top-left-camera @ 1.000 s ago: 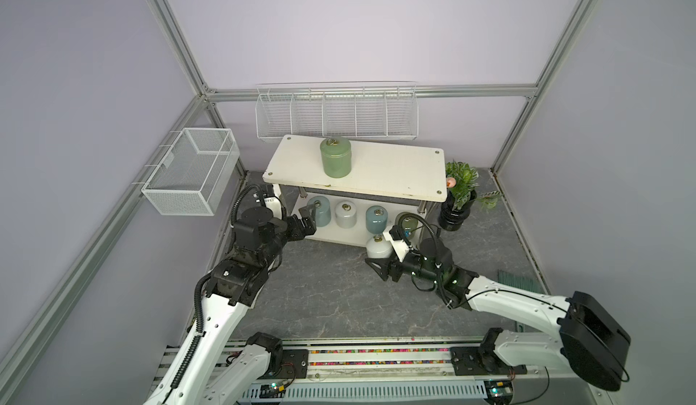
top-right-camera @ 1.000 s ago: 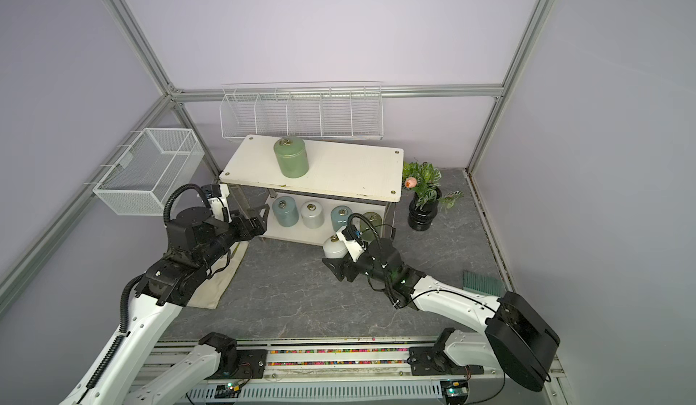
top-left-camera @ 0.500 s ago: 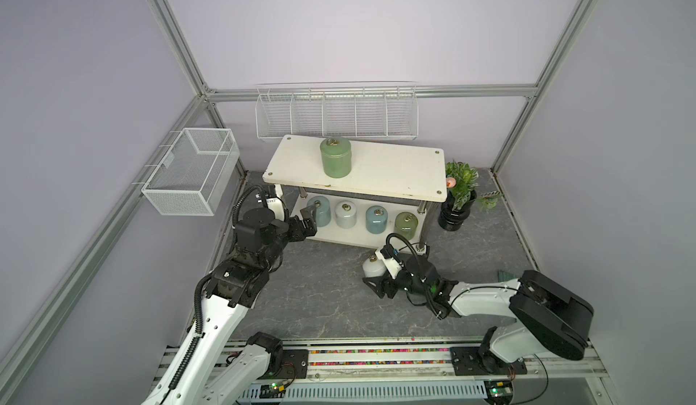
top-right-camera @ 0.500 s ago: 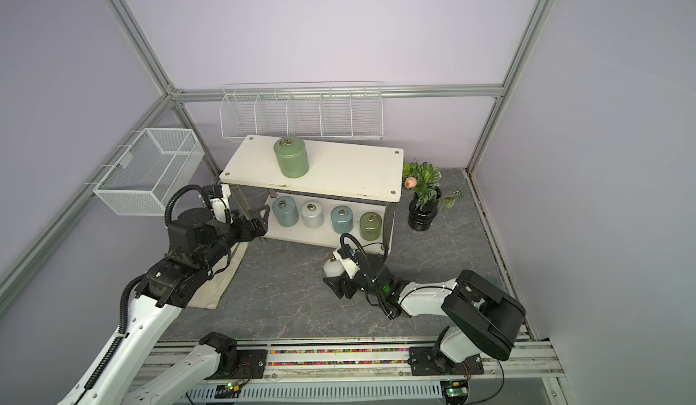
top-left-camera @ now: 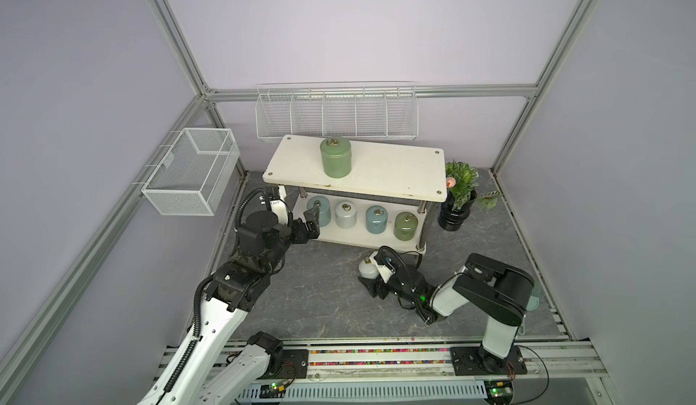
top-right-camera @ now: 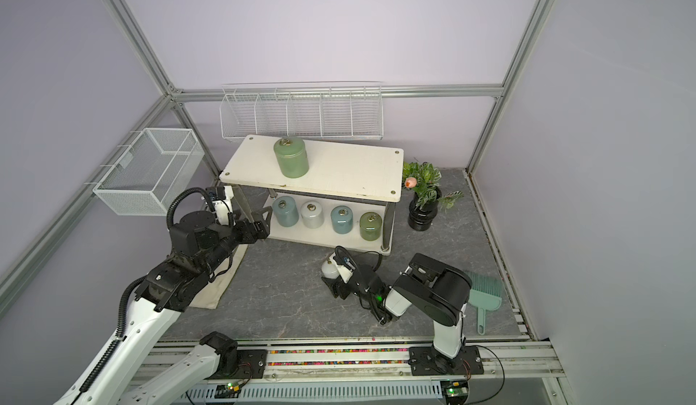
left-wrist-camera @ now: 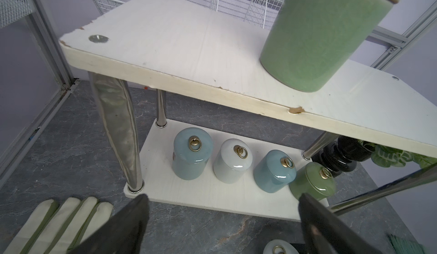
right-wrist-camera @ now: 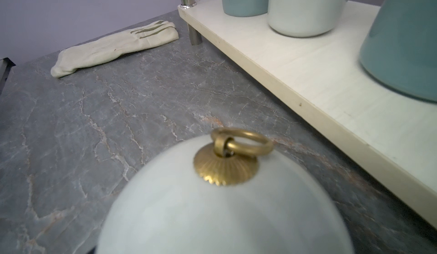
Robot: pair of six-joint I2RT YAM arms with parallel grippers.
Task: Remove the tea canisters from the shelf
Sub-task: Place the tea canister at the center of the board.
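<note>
R gripper [top-left-camera: 368, 280] w/ white canister [top-left-camera: 365, 266] now further from shelf [top-left-camera: 395, 173].

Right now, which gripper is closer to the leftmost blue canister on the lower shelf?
Left. The left gripper hangs open beside that blue canister; the right gripper is out on the floor, gripping the white canister.

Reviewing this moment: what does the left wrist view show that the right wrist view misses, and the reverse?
Only left wrist: the tall green canister on the top board, the small green canister, the black vase, the open left hand. Only right wrist: the glove's cuff. Both: the glove, the lower board, two blue-grey canisters, the shelved white canister, the white canister beside the shelf.
</note>
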